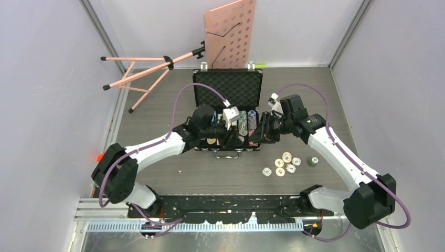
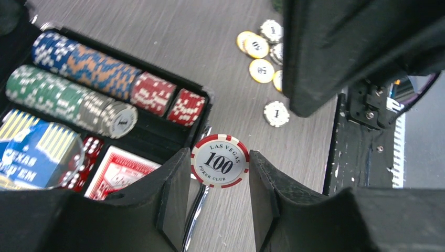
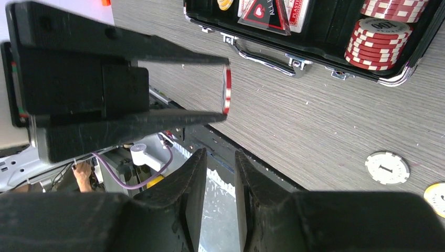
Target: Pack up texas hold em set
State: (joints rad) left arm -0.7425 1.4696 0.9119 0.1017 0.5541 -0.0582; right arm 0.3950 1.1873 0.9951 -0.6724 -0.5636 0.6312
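Red-and-white 100 chip sits clamped by its rim in your left gripper, likely so your right gripper can take it over. Your right gripper stands slightly apart, empty. Loose chips lie at the case's four o'clock.

Open briefcase at centre, its upright lid walling off 12 o'clock, with the pink music stand sprawled behind it from 10 to 12 o'clock. Left gripper, its jaws filled by a red chip, and right gripper crowd tip to tip over the case's front right corner. Bare table at 9 and 3 o'clock; loose chips litter 4 o'clock.
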